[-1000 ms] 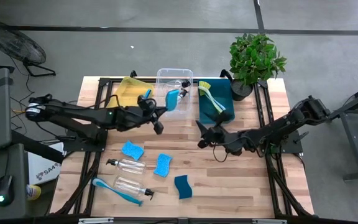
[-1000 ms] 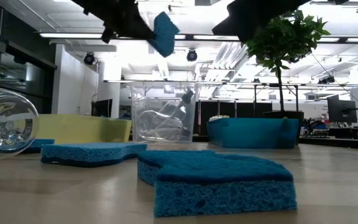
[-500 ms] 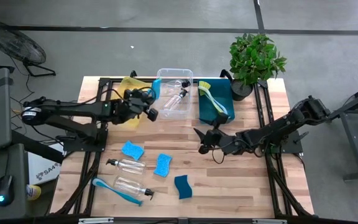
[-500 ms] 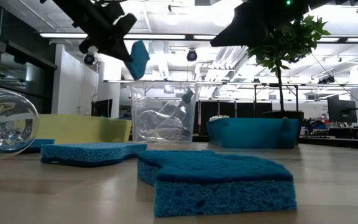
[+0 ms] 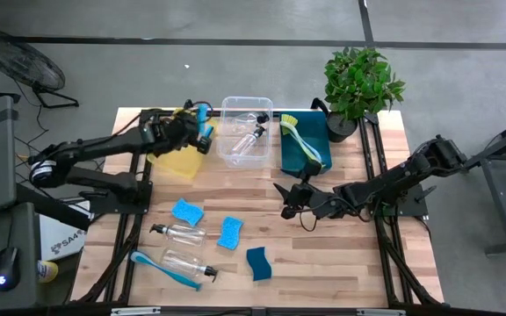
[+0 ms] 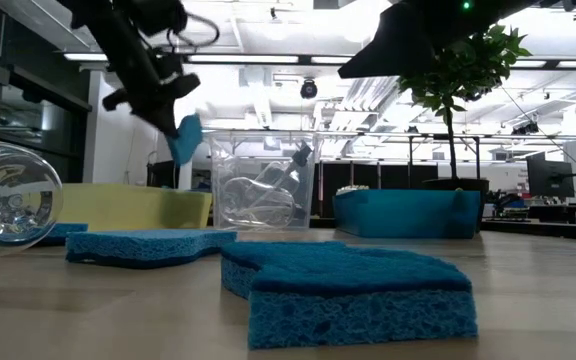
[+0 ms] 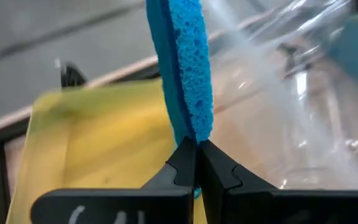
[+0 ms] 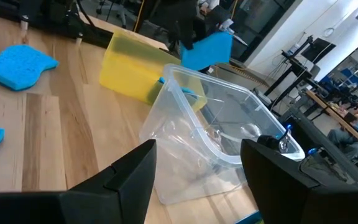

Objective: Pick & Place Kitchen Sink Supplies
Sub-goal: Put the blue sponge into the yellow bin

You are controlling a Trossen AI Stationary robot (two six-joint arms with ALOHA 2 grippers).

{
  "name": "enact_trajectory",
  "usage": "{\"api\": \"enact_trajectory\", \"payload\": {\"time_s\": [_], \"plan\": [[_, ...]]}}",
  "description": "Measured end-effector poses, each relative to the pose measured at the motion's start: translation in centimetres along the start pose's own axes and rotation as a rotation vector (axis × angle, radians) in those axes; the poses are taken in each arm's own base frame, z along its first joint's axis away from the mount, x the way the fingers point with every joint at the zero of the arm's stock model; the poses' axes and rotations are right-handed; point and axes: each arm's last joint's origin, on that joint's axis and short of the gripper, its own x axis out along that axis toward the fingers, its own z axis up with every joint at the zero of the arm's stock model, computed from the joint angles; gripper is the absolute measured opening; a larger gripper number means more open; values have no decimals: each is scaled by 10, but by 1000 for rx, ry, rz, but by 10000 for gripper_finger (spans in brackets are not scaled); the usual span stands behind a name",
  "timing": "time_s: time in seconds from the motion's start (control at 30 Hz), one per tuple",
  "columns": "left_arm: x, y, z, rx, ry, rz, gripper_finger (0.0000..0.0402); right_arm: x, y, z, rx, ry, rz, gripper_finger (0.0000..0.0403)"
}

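My left gripper (image 5: 202,133) hangs over the yellow bin (image 5: 181,140) at the far left, shut on a blue sponge (image 7: 182,68). Beside it stands the clear bin (image 5: 246,130) with two clear bottles (image 5: 251,136) inside. Near the table's middle my right gripper (image 5: 285,198) hovers open, nothing between its fingers (image 8: 129,180). Three more blue sponges (image 5: 187,211), (image 5: 229,233), (image 5: 258,262), two clear bottles (image 5: 178,233), (image 5: 187,262) and a blue brush (image 5: 156,268) lie on the near left of the table. My left gripper pinches one end of the sponge (image 7: 191,134) between its two fingers (image 7: 182,163). The fingers slant downward from the table's left. The sponge sticks out edge-on past the fingertips, lifted clear above the yellow bin (image 6: 133,208).
A teal bin (image 5: 304,145) with a yellow-green brush (image 5: 295,132) stands right of the clear bin. A potted plant (image 5: 360,83) sits at the far right corner. Bare wood lies on the table's right half and near edge.
My left gripper has carried the sponge from above the clear bin toward the table's left, over the yellow bin. It has sunk a little and tipped to point more downward, staying shut on the sponge. My right gripper has tipped slightly in place.
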Motion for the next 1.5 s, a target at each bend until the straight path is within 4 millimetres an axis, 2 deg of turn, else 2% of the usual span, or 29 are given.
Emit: {"api": "enact_trajectory", "payload": {"time_s": [0.27,0.63,1.0,1.3,1.5], "plan": [[23,30,1,-79,179,25,1,8,-5,-3,39,19,38,227],[55,48,-2,-66,354,-15,1,13,-7,-8,57,51,67,227],[85,43,-9,-20,430,-48,1,13,-7,-8,55,53,67,227],[87,41,-8,-33,416,-79,3,13,-7,-9,55,55,68,227],[87,41,-8,-38,419,-92,44,12,-7,-10,53,62,69,227]]}}
